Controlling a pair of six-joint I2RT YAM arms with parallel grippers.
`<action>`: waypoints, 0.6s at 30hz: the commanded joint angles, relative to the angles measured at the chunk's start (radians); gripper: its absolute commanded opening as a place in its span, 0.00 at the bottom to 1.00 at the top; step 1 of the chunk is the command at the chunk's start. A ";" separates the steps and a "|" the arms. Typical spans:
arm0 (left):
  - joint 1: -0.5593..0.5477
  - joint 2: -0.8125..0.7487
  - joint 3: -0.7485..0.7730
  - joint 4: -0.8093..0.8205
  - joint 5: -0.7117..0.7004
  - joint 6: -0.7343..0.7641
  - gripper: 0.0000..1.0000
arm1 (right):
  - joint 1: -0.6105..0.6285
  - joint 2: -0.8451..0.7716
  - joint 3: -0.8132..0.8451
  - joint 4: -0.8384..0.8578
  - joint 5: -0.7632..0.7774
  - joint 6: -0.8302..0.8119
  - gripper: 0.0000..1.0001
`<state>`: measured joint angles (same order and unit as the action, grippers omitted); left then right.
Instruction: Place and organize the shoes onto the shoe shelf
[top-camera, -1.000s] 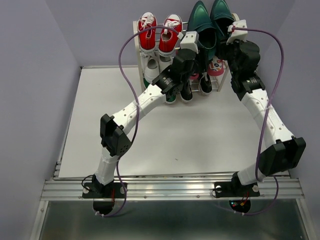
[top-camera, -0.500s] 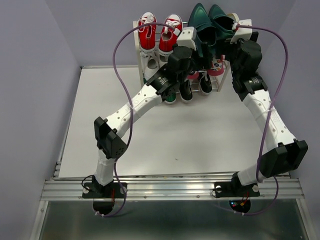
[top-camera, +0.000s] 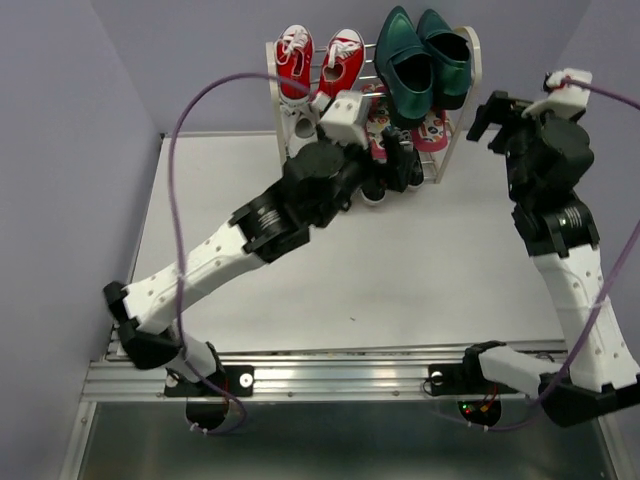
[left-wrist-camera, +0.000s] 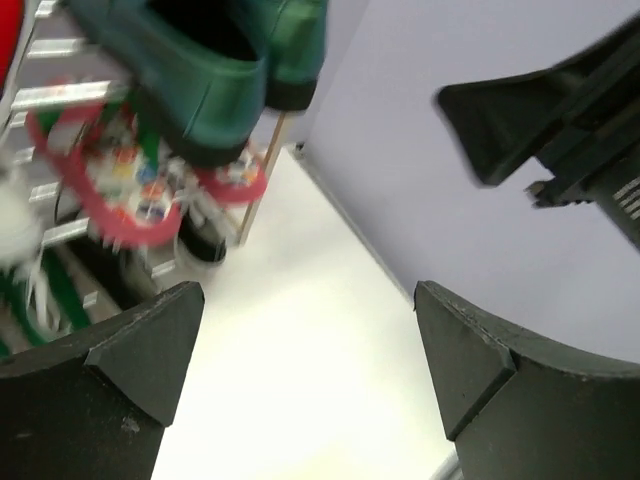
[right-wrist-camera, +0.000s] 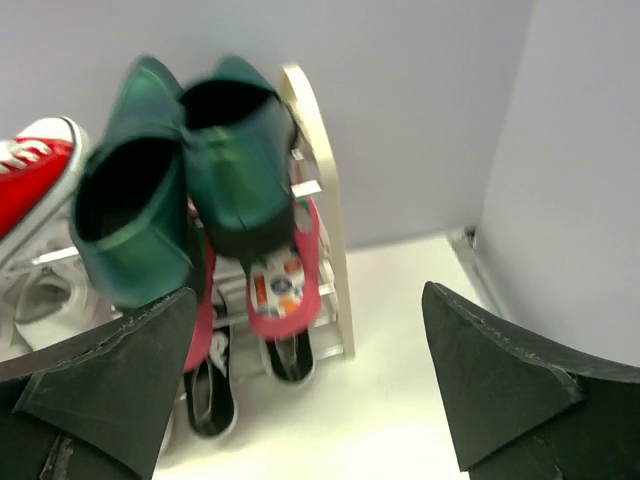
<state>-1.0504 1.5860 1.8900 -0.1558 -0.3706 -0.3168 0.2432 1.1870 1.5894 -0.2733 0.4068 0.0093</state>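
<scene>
Top external view: the loafers (top-camera: 425, 55) are seen on the shelf's (top-camera: 473, 60) top tier at upper centre, the flip-flops (top-camera: 433, 130) beneath, and the sneakers (top-camera: 410, 175) lower still. The left gripper (left-wrist-camera: 308, 300) and right gripper (right-wrist-camera: 310, 330) are spread wide, with nothing held. No shoe is seen off the shelf, so the task is judged nearly done.

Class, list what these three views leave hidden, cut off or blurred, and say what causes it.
Top view: the left arm covers the shoe shelf's lower tiers.
Left wrist view: the flip-flops are motion-blurred; the top edge cuts off the loafers.
Right wrist view: the left edge cuts the red sneaker; the right gripper hides part of a black sneaker.
</scene>
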 joint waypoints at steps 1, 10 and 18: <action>-0.013 -0.280 -0.381 -0.010 -0.149 -0.117 0.99 | 0.004 -0.191 -0.278 -0.213 0.070 0.277 1.00; 0.070 -0.771 -1.002 -0.307 -0.369 -0.619 0.99 | 0.004 -0.451 -0.713 -0.251 -0.007 0.480 1.00; 0.138 -0.814 -1.075 -0.307 -0.359 -0.645 0.99 | 0.004 -0.434 -0.681 -0.293 0.027 0.517 1.00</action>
<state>-0.9249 0.7746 0.8097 -0.4549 -0.6750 -0.9001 0.2436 0.7731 0.8612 -0.5766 0.3996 0.4835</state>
